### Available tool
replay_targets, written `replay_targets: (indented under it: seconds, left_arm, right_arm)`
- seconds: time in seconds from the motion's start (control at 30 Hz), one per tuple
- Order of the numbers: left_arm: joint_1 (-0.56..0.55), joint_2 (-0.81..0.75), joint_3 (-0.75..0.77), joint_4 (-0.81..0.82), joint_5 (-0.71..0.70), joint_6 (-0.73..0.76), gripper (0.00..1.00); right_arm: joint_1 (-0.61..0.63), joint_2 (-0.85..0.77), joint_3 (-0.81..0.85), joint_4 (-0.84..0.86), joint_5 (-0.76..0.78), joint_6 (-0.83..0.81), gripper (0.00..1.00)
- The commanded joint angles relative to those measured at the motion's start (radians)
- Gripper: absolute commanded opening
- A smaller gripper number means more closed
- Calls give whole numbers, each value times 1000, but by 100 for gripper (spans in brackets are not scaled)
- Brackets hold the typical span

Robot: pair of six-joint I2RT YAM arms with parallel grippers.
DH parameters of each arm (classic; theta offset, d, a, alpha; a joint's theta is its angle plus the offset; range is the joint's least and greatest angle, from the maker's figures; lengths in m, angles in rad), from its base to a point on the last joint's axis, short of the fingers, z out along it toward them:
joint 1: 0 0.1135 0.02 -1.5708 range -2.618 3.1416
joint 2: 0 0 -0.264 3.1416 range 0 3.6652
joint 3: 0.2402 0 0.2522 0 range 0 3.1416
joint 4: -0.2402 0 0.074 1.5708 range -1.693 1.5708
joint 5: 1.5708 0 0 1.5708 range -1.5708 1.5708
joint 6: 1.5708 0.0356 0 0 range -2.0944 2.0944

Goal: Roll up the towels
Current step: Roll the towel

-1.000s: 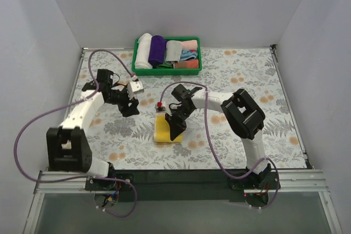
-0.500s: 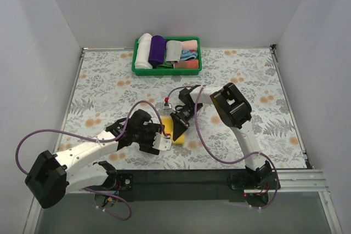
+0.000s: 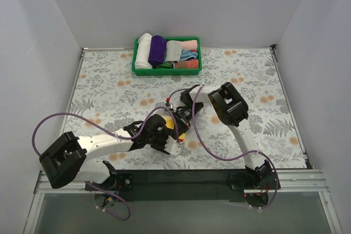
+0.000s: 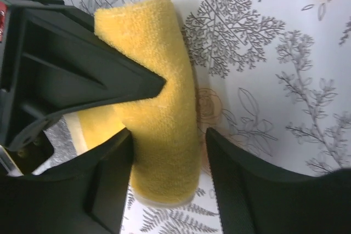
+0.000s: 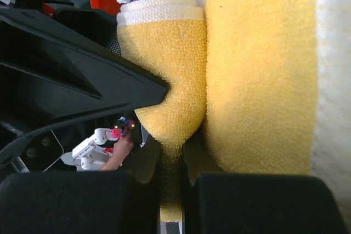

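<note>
The yellow towel lies at the table's middle, partly rolled into a short roll. My left gripper is open and straddles the near end of the roll, its left finger against it and a gap on the right. My right gripper is shut on a fold of the yellow towel, with the flat part beside it. One right finger presses into the roll's side. A grey towel roll stands in the green basket.
The green basket at the back centre holds white, purple and grey rolls and pink and blue folded cloths. The floral table cover spreads all around. White walls stand at left, right and back.
My left arm swung from left of the towel down to the front centre and onto the towel. The towel went from flat to partly rolled, with the right gripper staying on it.
</note>
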State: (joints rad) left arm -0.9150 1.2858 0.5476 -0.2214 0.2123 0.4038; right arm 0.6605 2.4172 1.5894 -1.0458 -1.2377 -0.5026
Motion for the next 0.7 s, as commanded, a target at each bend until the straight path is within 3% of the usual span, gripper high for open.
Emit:
replay_targets:
  seconds: [0.0, 0.07, 0.17, 0.2, 0.4, 0.5, 0.67]
  left_arm:
    - [-12, 30, 20, 40, -4, -8, 47]
    - [-13, 52, 37, 1, 10, -19, 29]
    - [-13, 101, 84, -119, 56, -43, 15]
    - [-13, 106, 101, -151, 99, -48, 14]
    - [-5, 162, 173, -346, 229, -97, 9]
    - [21, 208, 228, -418, 314, -126, 9]
    - [155, 331, 359, -544, 499, -154, 9]
  right_arm:
    - [-6, 69, -20, 33, 165, -65, 1]
    - [-10, 60, -22, 35, 165, -62, 1]
    - [-25, 22, -17, 35, 188, -39, 7]
    - [-42, 7, -11, 35, 225, -25, 21]
    - [-174, -156, 79, 23, 343, 64, 62]
    - [-231, -251, 107, 18, 371, 76, 67]
    - [-332, -449, 70, 29, 411, 41, 69]
